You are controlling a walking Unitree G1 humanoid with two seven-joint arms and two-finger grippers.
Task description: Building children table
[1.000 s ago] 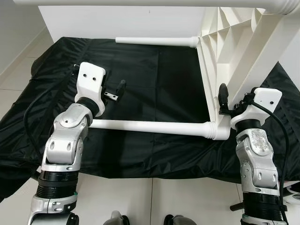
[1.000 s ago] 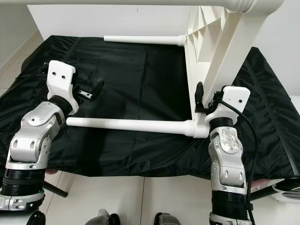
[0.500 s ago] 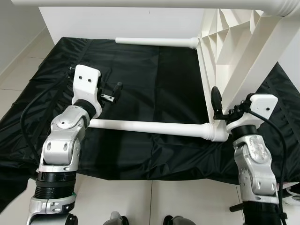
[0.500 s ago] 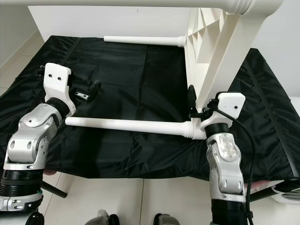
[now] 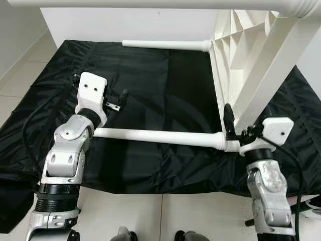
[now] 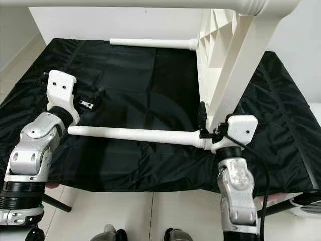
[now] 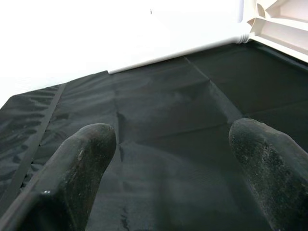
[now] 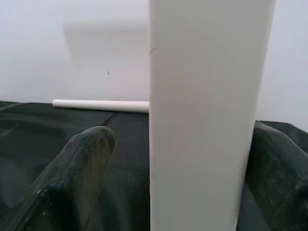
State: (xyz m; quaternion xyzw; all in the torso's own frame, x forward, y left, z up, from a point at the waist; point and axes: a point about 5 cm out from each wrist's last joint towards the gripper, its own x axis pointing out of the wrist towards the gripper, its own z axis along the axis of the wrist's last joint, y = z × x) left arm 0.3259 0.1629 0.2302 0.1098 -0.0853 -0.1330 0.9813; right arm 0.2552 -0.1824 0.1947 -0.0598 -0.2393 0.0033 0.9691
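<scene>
Tabletop edge (image 8: 207, 120) stands between right end effector (image 5: 226, 120) fingers

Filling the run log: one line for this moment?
left hand: open, over black sheet | right hand: open, around tabletop edge | table: on its side

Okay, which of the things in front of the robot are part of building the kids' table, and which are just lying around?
Part of the job:
- white tabletop, on its side
- near table leg, fitted at its corner
- far table leg, fitted
- right gripper, fingers open around the white tabletop's edge
- left gripper, open, above the sheet

Just there:
- black sheet under the parts
- tiled floor
</scene>
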